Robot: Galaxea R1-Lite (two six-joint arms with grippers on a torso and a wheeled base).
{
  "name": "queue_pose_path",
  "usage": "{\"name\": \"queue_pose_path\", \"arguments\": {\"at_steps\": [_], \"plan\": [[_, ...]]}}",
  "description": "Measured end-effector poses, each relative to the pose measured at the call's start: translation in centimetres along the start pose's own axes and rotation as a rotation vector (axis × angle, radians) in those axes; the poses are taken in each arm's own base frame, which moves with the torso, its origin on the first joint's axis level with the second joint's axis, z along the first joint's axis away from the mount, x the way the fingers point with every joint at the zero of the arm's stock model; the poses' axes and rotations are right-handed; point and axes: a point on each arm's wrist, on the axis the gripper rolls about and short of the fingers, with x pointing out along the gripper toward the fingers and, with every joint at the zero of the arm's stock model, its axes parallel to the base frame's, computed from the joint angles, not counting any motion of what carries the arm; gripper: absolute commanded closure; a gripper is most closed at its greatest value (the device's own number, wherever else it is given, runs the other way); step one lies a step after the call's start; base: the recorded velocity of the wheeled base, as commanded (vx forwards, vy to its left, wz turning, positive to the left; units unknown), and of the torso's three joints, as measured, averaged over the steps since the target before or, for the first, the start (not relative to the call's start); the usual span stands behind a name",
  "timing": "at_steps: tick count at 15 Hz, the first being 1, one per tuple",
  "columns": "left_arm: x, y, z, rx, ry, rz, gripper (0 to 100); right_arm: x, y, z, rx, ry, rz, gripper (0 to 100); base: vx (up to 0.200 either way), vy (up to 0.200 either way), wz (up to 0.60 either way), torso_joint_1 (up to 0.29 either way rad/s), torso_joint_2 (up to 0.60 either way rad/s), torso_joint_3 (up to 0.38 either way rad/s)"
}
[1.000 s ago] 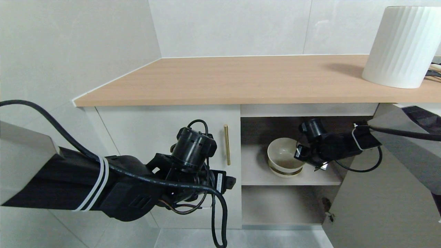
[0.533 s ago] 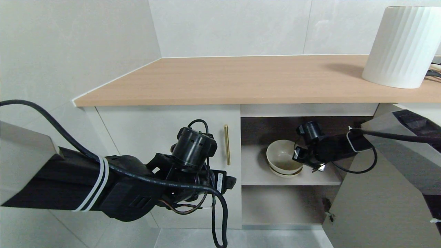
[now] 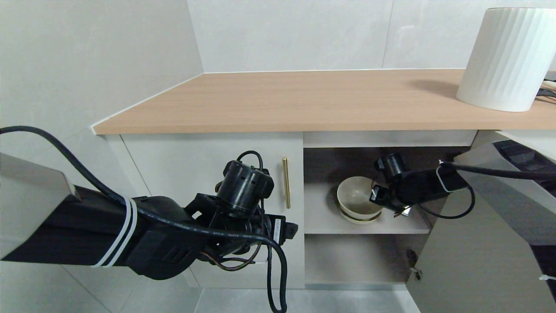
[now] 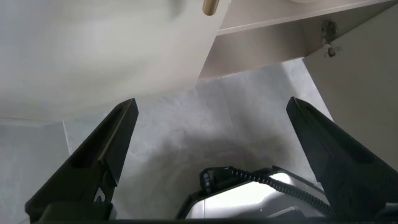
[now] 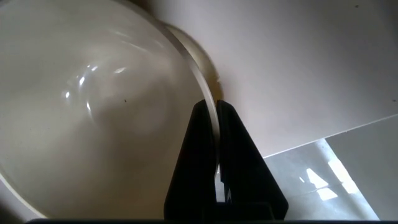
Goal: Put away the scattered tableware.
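Cab. shelf [image 3: 319, 217] w/ bowl [image 3: 355, 201] | R end effector [image 5: 214, 127] pinching its rim | L end effector [image 4: 211, 107] spread

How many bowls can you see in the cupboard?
1. The cream, glossy round bowl sits on the upper shelf of the open white cupboard, with the right gripper shut on its rim. A rim showing beneath it may be another dish; I cannot tell.

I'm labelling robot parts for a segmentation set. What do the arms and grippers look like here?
Both arms are matte black with grey upper links. The left arm carries a double white band, a cylindrical black wrist housing and looping black cables. The right arm has a white band and one cable loop. The left gripper and right gripper have dark tapered fingers.
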Motion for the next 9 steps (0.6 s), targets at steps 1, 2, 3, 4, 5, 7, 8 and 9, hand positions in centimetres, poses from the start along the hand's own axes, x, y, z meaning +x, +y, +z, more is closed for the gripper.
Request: {"name": "queue_pose_path", "arguments": {"at_steps": [1, 2, 3, 4, 5, 7, 8, 9], "plan": [[0.0, 0.01, 0.0, 0.0, 0.0, 0.0, 0, 0.06, 0.0, 0.02, 0.001, -0.001, 0.0, 100, 0.0, 0.0, 0.0, 0.0, 0.0, 0.0], [-0.01, 0.01, 0.01, 0.0, 0.0, 0.0, 0, 0.07, 0.01, 0.02, 0.001, -0.001, 0.0, 100, 0.0, 0.0, 0.0, 0.0, 0.0, 0.0], [-0.03, 0.0, 0.02, 0.0, -0.001, -0.001, 0, 0.12, 0.0, -0.03, 0.0, 0.0, -0.001, 100, 0.0, 0.0, 0.0, 0.0, 0.0, 0.0], [-0.03, 0.01, 0.02, -0.001, -0.001, 0.0, 0, 0.16, -0.01, -0.05, 0.0, 0.001, -0.001, 100, 0.0, 0.0, 0.0, 0.0, 0.0, 0.0], [-0.03, 0.01, 0.02, -0.001, -0.001, 0.0, 0, 0.19, -0.02, -0.08, -0.002, 0.002, -0.002, 0, 0.0, 0.0, 0.0, 0.0, 0.0, 0.0], [-0.03, 0.01, 0.02, -0.001, -0.001, 0.0, 0, 0.23, 0.02, -0.13, -0.005, 0.004, 0.001, 0, 0.0, 0.0, 0.0, 0.0, 0.0, 0.0], [-0.04, 0.01, 0.03, -0.001, -0.001, 0.0, 0, 0.19, 0.12, -0.22, -0.008, 0.007, 0.003, 0, 0.0, 0.0, 0.0, 0.0, 0.0, 0.0], [-0.05, -0.01, 0.02, 0.0, -0.001, -0.001, 0, 0.12, 0.27, -0.37, -0.011, 0.009, 0.006, 0, 0.0, 0.0, 0.0, 0.0, 0.0, 0.0]]}}
